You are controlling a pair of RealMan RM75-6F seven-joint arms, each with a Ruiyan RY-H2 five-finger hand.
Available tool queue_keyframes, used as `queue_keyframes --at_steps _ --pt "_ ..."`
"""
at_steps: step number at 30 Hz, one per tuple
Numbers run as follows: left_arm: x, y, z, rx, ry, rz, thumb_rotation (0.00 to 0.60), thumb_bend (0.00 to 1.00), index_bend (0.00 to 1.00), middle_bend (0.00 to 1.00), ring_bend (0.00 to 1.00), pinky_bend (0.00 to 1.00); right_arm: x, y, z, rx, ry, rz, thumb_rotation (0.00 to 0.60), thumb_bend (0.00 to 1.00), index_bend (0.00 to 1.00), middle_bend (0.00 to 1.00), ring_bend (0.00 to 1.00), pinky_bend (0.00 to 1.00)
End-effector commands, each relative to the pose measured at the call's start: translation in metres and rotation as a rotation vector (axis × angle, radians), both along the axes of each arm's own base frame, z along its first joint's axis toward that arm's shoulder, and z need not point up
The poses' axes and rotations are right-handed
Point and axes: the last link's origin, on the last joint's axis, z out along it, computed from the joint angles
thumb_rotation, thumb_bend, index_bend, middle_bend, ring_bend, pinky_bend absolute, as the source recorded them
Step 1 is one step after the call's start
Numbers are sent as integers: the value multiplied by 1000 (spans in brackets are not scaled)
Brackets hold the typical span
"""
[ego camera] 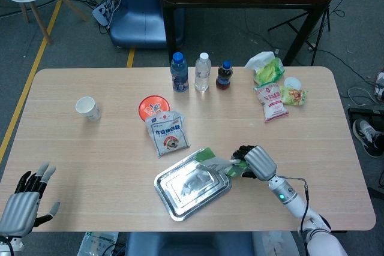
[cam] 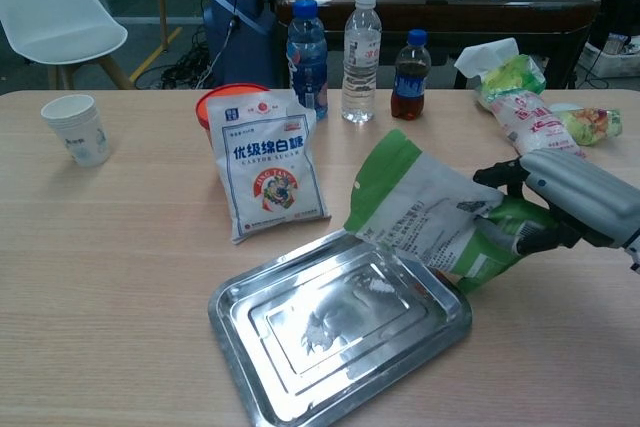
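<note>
My right hand (ego camera: 252, 160) (cam: 560, 202) grips a green-and-white snack bag (cam: 435, 212) (ego camera: 219, 161) by its lower end. The bag tilts down, its open end resting over the right rim of the steel tray (cam: 340, 322) (ego camera: 192, 184). A white sugar bag (cam: 265, 162) (ego camera: 168, 133) lies just beyond the tray, leaning on an orange-lidded bowl (ego camera: 153, 107) (cam: 230, 97). My left hand (ego camera: 24, 199) hovers off the near left corner of the table, fingers spread, holding nothing; only the head view shows it.
Three bottles (ego camera: 201, 72) (cam: 358, 45) stand in a row at the back centre. A paper cup (ego camera: 88, 108) (cam: 78, 130) sits at the left. Several snack packets (ego camera: 273, 85) (cam: 530, 107) lie at the back right.
</note>
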Motion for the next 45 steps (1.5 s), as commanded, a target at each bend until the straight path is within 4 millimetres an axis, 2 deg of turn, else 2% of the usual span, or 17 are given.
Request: queue_keyframes --at_steps 1,11,16,23,26,33,39,45 --pt "1 1 1 0 5 -5 600 306 69 0 92 0 -2 3 -1 1 11 0 600 659 780 596 477 617" --pt "3 1 -2 -9 5 -7 600 305 69 0 93 0 -17 9 0 6 43 -49 600 636 773 580 453 591" --pt "4 2 0 -4 11 -7 600 306 69 0 92 0 -25 13 2 7 46 -75 600 526 707 519 397 537" --pt "6 2 -2 -13 12 -8 600 306 69 0 93 0 -36 22 8 10 56 -96 600 290 539 416 308 452" --pt "7 2 -2 -14 12 -10 600 306 69 0 93 0 -41 25 13 3 56 -107 600 244 483 391 273 429" --pt "6 1 0 -9 14 -7 600 305 69 0 93 0 -56 34 28 -24 72 -127 600 192 435 353 223 365" --pt "7 2 1 -5 13 -12 600 306 69 0 93 0 -70 44 47 -100 113 -142 600 180 413 325 184 263" --pt "5 4 0 -7 5 -13 600 306 69 0 93 0 -84 62 70 -149 112 -173 600 179 378 307 183 259"
